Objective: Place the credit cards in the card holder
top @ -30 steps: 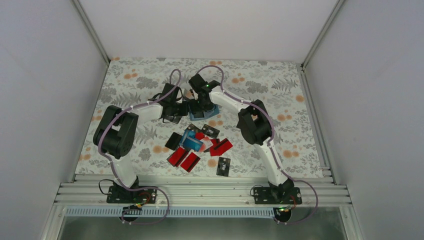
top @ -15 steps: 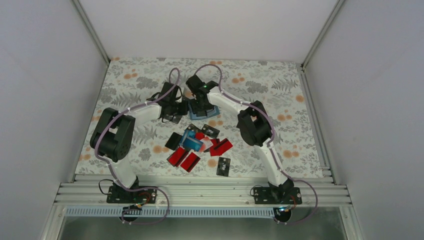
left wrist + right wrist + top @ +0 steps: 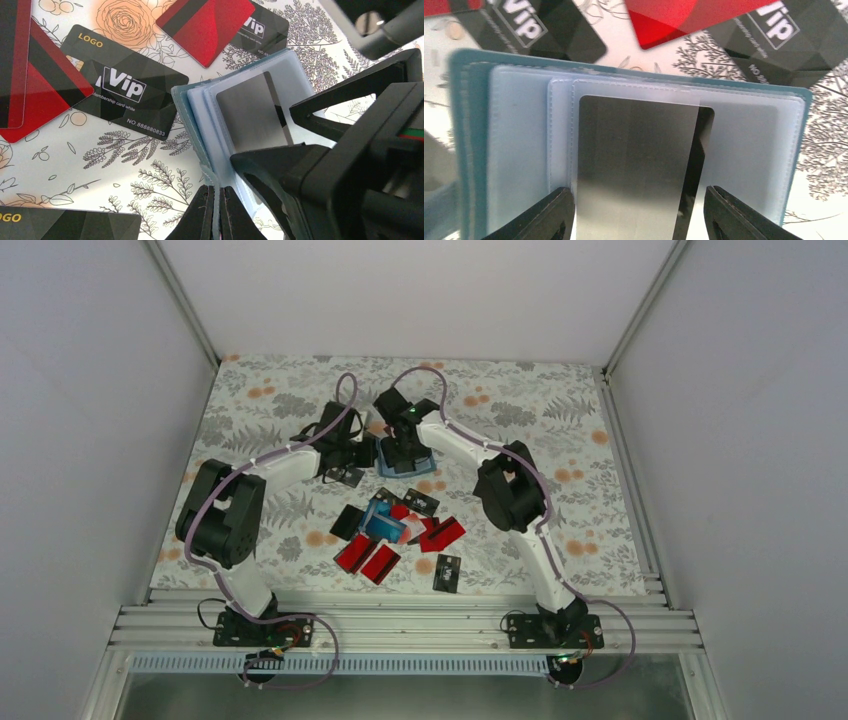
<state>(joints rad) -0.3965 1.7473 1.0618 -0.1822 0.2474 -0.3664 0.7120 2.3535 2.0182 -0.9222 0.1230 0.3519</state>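
The teal card holder [image 3: 408, 464] lies open at the table's middle back, its clear sleeves up [image 3: 519, 150]. A black credit card [image 3: 634, 165] sits partly in a sleeve; it also shows in the left wrist view [image 3: 250, 117]. My right gripper [image 3: 639, 215] is open, its jaws standing on either side of that card. My left gripper [image 3: 216, 210] is shut on the holder's thin teal cover edge [image 3: 192, 130]. Red, black and blue cards [image 3: 390, 535] lie in a heap nearer the arms.
Loose black Vip cards [image 3: 125, 87] and red cards [image 3: 205, 25] lie on the floral cloth around the holder. One black card [image 3: 447, 571] lies alone near the front, another [image 3: 345, 476] beside the left gripper. The right arm's fingers [image 3: 350, 150] crowd the left wrist view.
The left arm's elbow has swung a little to the left and its gripper has shifted slightly at the holder's edge. The right gripper stays over the holder.
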